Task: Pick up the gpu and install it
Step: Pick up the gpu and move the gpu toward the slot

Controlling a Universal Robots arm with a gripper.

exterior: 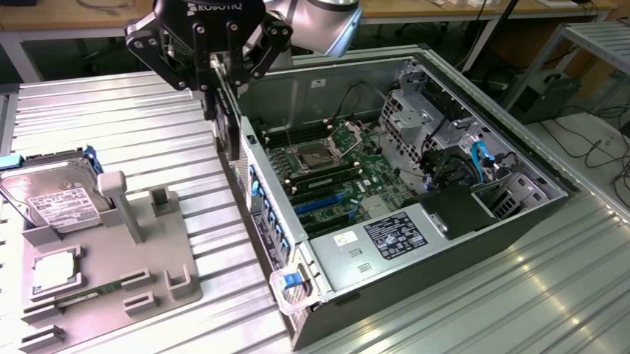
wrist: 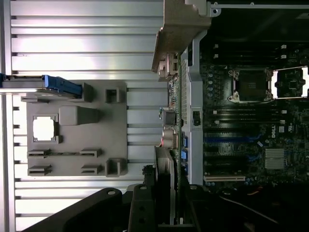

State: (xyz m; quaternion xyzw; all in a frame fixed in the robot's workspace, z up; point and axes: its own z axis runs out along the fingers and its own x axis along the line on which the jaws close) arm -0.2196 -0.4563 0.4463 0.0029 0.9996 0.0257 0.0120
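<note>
1. Claw (exterior: 218, 102): I read the black 2-finger claw as closed part-way, its fingers pressed on both faces of the gpu (exterior: 227, 134), a thin flat black rectangular circuit card. The card hangs edge-down from the claw, clear of the tabletop (exterior: 128, 118), which is ribbed silver aluminium.

2. Position of the gpu: in the exterior view it sits over the rear wall of the open black and silver computer case (exterior: 414, 302), at the case's side toward the exterior view's left. Its lower end overlaps the top of that wall; I cannot tell whether the 2 are touching. The card is not seated in a slot.

3. Wrist view: I see the gpu (wrist: 165, 174) edge-on, running out from the claw (wrist: 166, 212) just beside the case (wrist: 195, 87) rear wall. The square silver processor socket (wrist: 251, 84) lies well inside the case, apart from the card.

4. Surroundings: a flat grey plastic fixture tray (exterior: 147, 258) lies on the tabletop toward the exterior view's left of the case. A silver hard drive with a white label (exterior: 44, 199) rests tilted in it.
</note>
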